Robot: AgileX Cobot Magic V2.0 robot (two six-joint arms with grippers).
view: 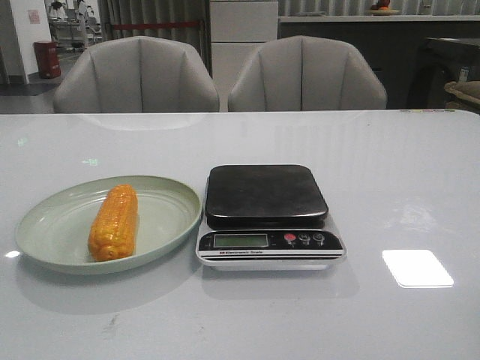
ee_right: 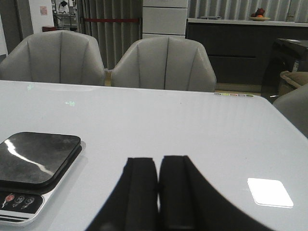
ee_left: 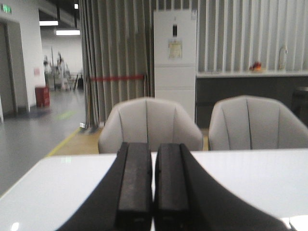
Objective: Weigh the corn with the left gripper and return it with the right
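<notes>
The orange-yellow corn [view: 114,222] lies lengthwise on a pale green plate [view: 45,225] at the table's front left. A kitchen scale [view: 266,196] with a bare dark platform stands just right of the plate; it also shows in the right wrist view [ee_right: 36,161]. Neither gripper shows in the front view. My left gripper [ee_left: 153,185] is part open and empty, held above the white table, facing the chairs. My right gripper [ee_right: 158,190] is part open and empty, to the right of the scale. The corn is out of both wrist views.
Two grey chairs [view: 135,75] [view: 306,75] stand behind the table's far edge. A bright light reflection [view: 417,268] lies on the white tabletop at front right. A dark counter [ee_right: 231,43] and a white cabinet [ee_left: 175,57] stand at the back.
</notes>
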